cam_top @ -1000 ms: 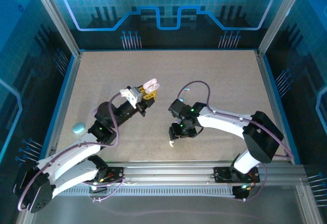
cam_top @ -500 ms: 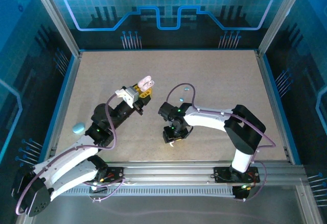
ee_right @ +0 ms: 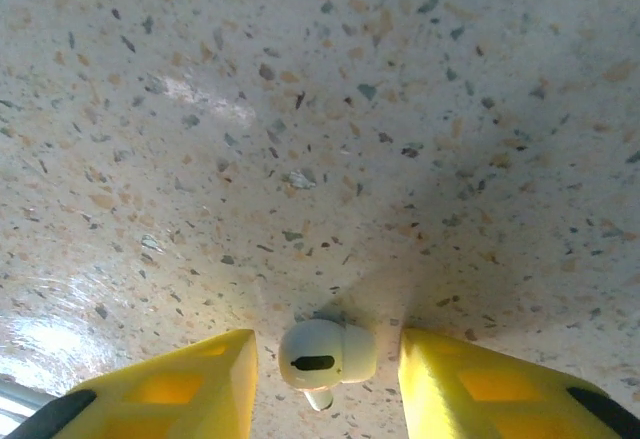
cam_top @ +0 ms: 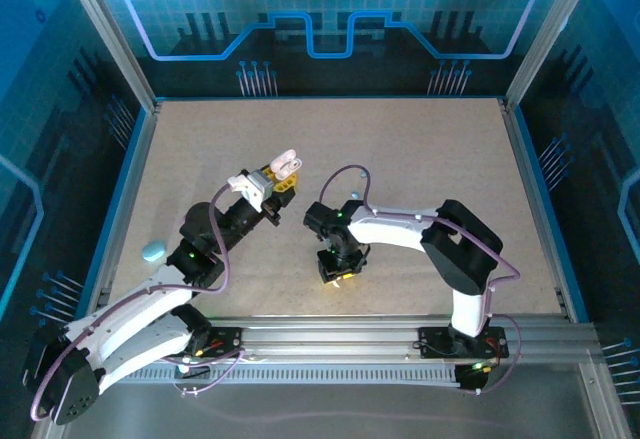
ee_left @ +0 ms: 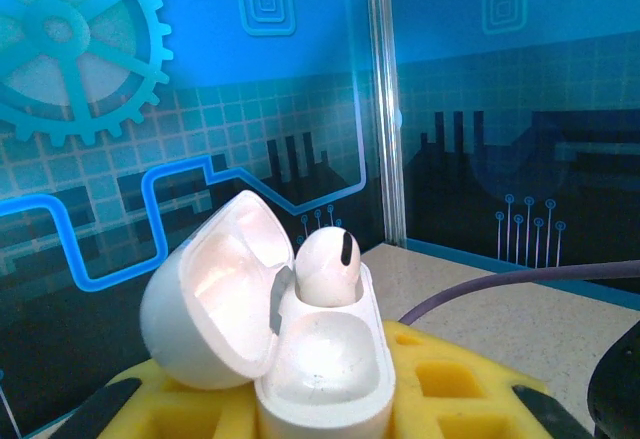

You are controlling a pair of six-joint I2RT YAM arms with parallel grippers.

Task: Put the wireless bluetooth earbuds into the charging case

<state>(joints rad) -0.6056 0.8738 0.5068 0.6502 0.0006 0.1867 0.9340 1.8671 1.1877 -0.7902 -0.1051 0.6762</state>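
Observation:
My left gripper (ee_left: 322,404) is shut on the white charging case (ee_left: 325,359), held between its yellow pads (ee_left: 450,384). The lid stands open to the left. One white earbud (ee_left: 328,266) sits upright in the far slot and the near slot is empty. From above, the case (cam_top: 285,165) is held off the table left of centre. My right gripper (ee_right: 327,347) points straight down at the table. A second white earbud (ee_right: 318,353) lies on the table between its yellow fingers (ee_right: 205,374), with a gap on each side. From above, that gripper (cam_top: 337,275) is near the table's front.
A teal rounded case (cam_top: 153,251) lies by the left wall. The right arm's purple cable (cam_top: 345,174) loops over the table's middle. Metal frame posts and a rail border the speckled table (cam_top: 430,149).
The right arm has swung left and toward the front, bringing its gripper down over the loose earbud with the fingers narrowing. The left gripper shifted slightly left with the case, then held still.

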